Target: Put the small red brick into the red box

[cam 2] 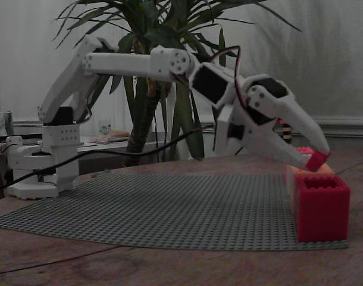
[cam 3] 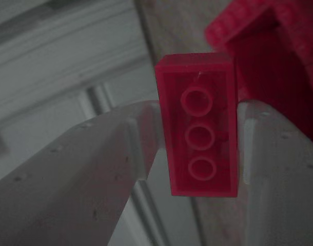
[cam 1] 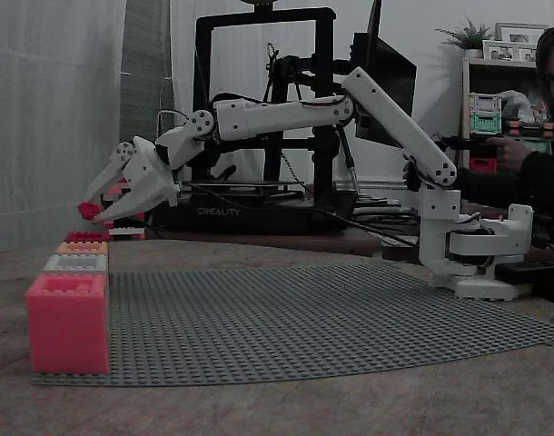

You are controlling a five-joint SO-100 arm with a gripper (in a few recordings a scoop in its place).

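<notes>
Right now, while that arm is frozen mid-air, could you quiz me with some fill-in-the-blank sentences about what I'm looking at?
1. The gripper is shut on a small ____ brick.
2. The brick is held ____ the row of boxes, not resting in one.
3. The boxes stand along the edge of a grey studded ____.
4. In a fixed view, the box nearest the camera is the red box, and its top is ____.

Missing words: red; above; baseplate; open

Dim, greyish light fills the room. A pale curtain (cam 1: 54, 118) hangs at one side; a black 3D printer (cam 1: 259, 118) (marked CREALITY) stands on the brown desk (cam 1: 259, 409), with a cluttered shelf (cam 1: 499, 109) beyond. Opposite, a leafy plant (cam 2: 163, 53) rises before a pale wall.
</notes>
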